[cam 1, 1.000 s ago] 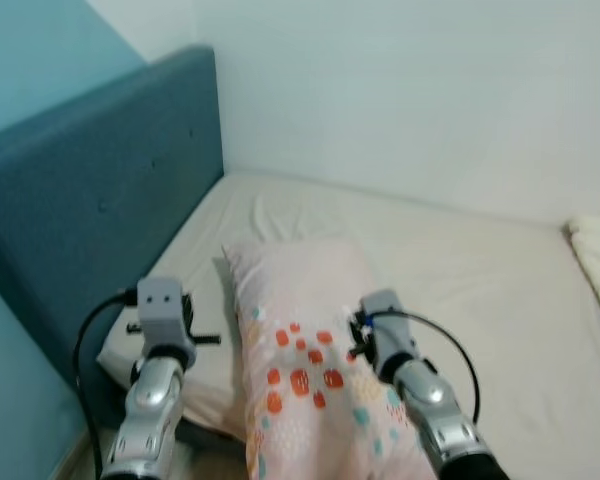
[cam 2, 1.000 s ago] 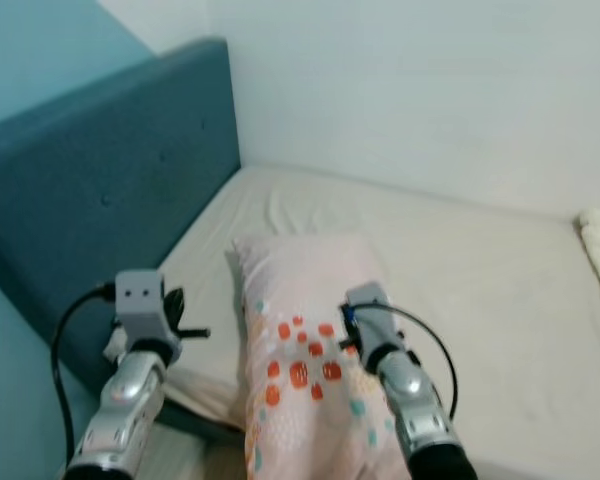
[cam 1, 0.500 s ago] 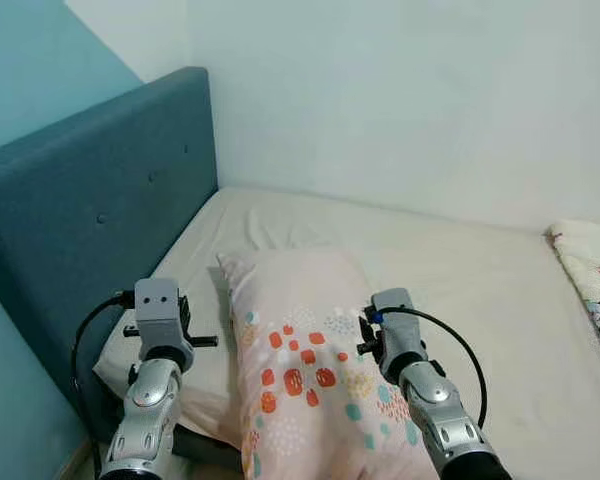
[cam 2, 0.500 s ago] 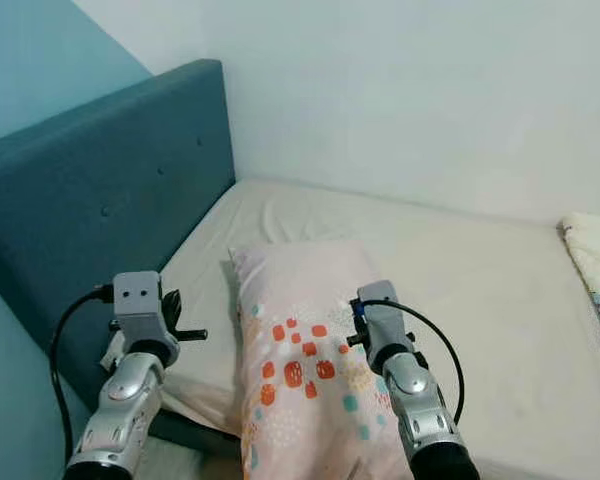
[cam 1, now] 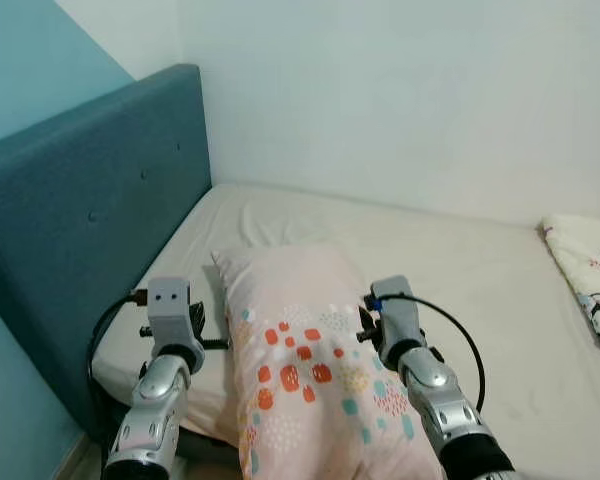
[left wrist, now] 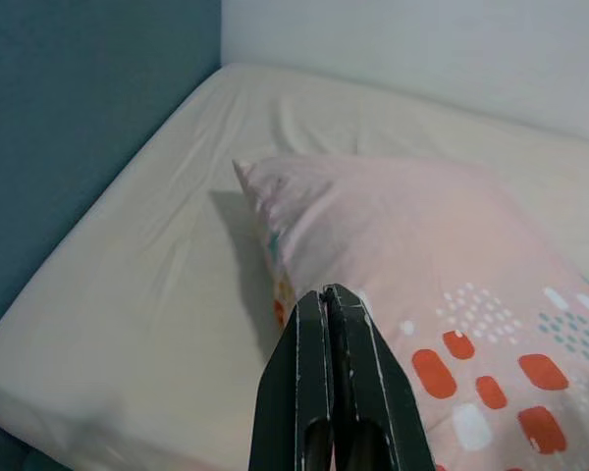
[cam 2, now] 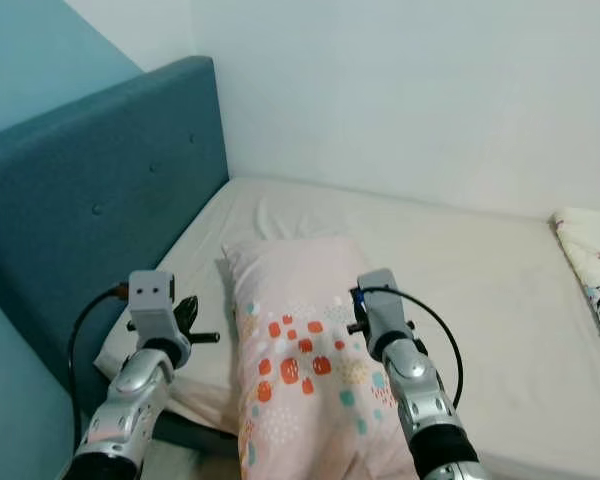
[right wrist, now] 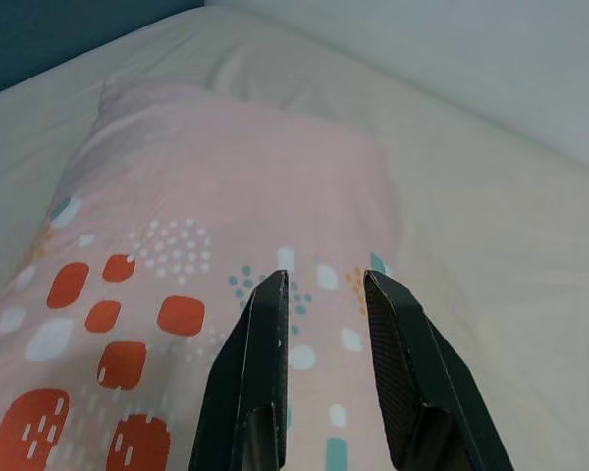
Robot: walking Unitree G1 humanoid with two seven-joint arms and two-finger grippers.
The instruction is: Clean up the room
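Note:
A pale pink pillow (cam 1: 300, 350) with orange, white and teal spots lies on the cream bed sheet (cam 1: 480, 270), its near end between my two arms. My left gripper (left wrist: 326, 291) is shut, its tips at the pillow's left edge above the sheet; I cannot see fabric between the fingers. My right gripper (right wrist: 324, 280) hovers over the right part of the pillow (right wrist: 226, 196) with a narrow gap between its fingers (right wrist: 267, 324), so it is open. Both silver forearms, the left (cam 1: 160, 400) and the right (cam 1: 430, 390), flank the pillow.
A dark blue padded headboard (cam 1: 80, 220) runs along the left of the bed. A white wall (cam 1: 400, 90) closes the far side. A cream blanket with cartoon prints (cam 1: 590, 270) lies at the right edge of the mattress.
The head view has shifted and sharpened. Both arms stay on either side of the pillow, which lies in much the same place on the bed.

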